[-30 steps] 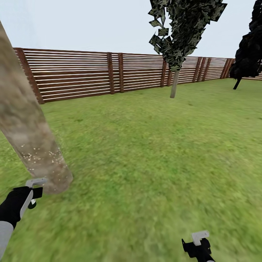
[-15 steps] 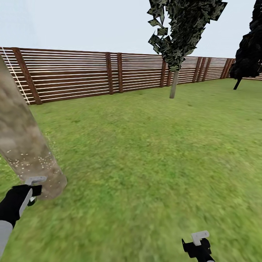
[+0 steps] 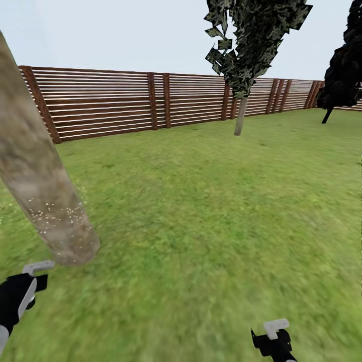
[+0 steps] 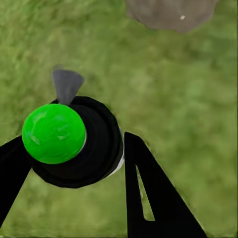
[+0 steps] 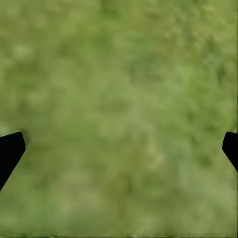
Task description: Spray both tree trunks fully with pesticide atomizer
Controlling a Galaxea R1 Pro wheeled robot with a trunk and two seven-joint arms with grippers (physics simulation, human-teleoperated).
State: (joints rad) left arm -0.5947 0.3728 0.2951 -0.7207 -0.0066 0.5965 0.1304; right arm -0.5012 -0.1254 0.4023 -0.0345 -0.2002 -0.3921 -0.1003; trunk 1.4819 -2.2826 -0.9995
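Black atomizer [image 4: 79,144] with a bright green top sat clamped between the left gripper's [image 4: 74,163] two black fingers [image 4: 148,193], seen end-on in the left wrist view, a grey nozzle piece sticking out past the cap. Grass [image 4: 173,89] lay under it, and the base of a trunk showed at the far edge of that view. In the head view the left gripper [image 3: 31,279] was low at the left edge, near the foot of the near tree trunk [image 3: 40,186] but not touching it; the bottle itself was hard to make out there. That trunk was pale grey-brown, mottled, leaning in the frame, flecked with whitish specks on its lower part. Second tree [image 3: 241,113] stood well apart, close to the brown slat fence [image 3: 125,103], with a dark blocky crown above a thin pale trunk. Dark, near-black conifer [image 3: 344,70] at the far right by the fence corner. Right gripper [image 3: 274,334] hung low at the bottom right over bare lawn, holding nothing; the right wrist view showed its fingertips [image 5: 10,151] spread wide at both edges with only grass between.
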